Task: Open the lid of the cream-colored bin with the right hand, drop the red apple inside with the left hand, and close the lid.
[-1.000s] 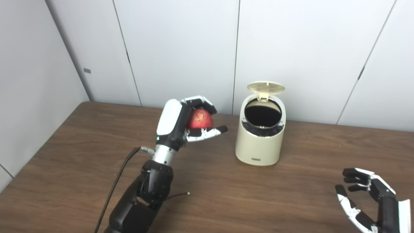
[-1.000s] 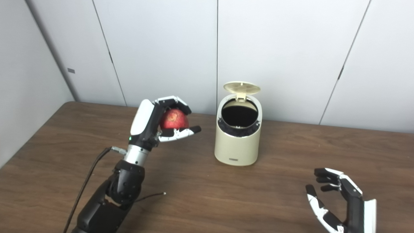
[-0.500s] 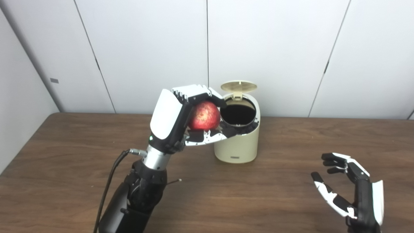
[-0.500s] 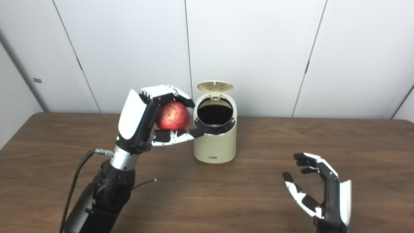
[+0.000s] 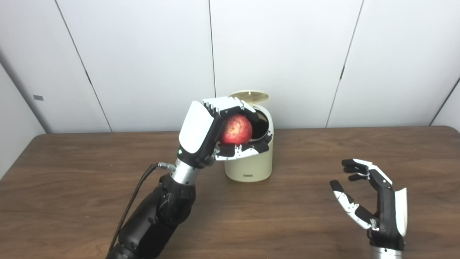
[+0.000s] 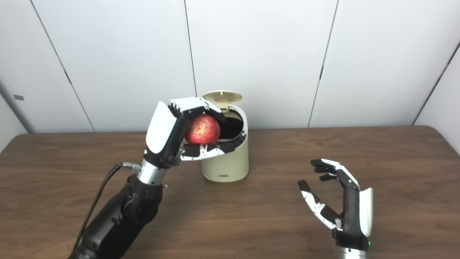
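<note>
Left eye view shows the apple (image 5: 235, 130) red and round in the left hand (image 5: 212, 133), whose fingers (image 5: 230, 104) curl over its top while the thumb (image 5: 244, 151) runs under it, so the hand is closed around the fruit. Apple and hand are raised off the desk (image 5: 287, 223), in front of the left part of the bin's mouth as the camera sees it; whether the fruit is already above the opening cannot be told. The bin (image 5: 251, 162) stands upright near the desk's far edge, about midway along it, cream-coloured with a dark interior. Its lid (image 6: 222, 96) is swung up and back on the rear hinge, its ribbed underside facing forward, clearer in the right eye view. The left arm (image 5: 158, 212) rises from the near edge, left of centre, with a black cable (image 5: 131, 201) looping from the wrist down along it. The right hand (image 5: 373, 198) is well apart from the bin, near the desk's front right part, held upright with fingers spread and slightly bent, thumb out to the side, holding nothing. Behind the desk stands a wall of pale panels (image 5: 280, 54) with dark seams.
</note>
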You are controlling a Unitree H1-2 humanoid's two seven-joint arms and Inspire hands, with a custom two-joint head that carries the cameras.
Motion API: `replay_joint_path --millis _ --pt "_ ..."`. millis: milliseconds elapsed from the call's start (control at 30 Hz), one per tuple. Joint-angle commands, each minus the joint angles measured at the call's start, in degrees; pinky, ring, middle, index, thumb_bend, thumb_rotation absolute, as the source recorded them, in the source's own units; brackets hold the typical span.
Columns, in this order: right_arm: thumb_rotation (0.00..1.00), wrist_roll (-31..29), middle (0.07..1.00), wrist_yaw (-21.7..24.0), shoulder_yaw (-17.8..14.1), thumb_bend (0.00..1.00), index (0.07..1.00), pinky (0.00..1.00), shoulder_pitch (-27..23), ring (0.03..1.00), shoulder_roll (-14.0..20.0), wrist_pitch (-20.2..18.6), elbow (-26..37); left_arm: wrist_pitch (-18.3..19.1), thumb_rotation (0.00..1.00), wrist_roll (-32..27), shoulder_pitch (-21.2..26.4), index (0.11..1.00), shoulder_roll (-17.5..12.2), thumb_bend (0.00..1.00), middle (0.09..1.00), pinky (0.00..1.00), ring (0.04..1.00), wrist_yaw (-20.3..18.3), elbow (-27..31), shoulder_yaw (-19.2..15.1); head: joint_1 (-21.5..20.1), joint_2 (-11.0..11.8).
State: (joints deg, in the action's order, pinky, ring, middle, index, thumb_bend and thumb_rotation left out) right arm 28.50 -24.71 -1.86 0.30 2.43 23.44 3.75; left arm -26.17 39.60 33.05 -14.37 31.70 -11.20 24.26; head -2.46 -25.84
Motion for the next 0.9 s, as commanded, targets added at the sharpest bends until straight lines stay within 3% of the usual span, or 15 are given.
replay_joint_path --millis 0,400,700,867 --pt "0.29 1.12 0.636 -1.32 1.02 0.26 0.627 0.50 1.84 0.599 -1.17 2.50 -5.37 -0.75 0.00 -0.10 4.50 0.538 -0.30 0.47 0.491 0.30 0.389 3.01 -0.54 0.84 -0.16 -0.13" --pt "0.26 1.23 0.635 -2.19 1.45 0.26 0.626 0.51 2.03 0.602 -1.13 2.81 -5.70 -0.75 0.00 -0.26 11.53 0.536 1.79 0.47 0.478 0.33 0.404 8.72 -10.80 5.68 -0.86 -0.72" --pt "0.22 0.95 0.635 -2.27 1.90 0.25 0.625 0.51 2.13 0.604 -1.52 2.77 -5.39 -0.75 0.00 -2.85 14.87 0.529 4.64 0.47 0.480 0.33 0.405 7.74 -19.47 6.51 -1.40 -0.82" --pt "0.26 1.43 0.638 -2.69 2.00 0.26 0.629 0.51 2.24 0.606 -1.68 2.81 -5.42 -0.75 0.00 -3.30 15.90 0.527 4.92 0.47 0.481 0.34 0.409 9.21 -23.72 7.95 -1.81 -1.01"
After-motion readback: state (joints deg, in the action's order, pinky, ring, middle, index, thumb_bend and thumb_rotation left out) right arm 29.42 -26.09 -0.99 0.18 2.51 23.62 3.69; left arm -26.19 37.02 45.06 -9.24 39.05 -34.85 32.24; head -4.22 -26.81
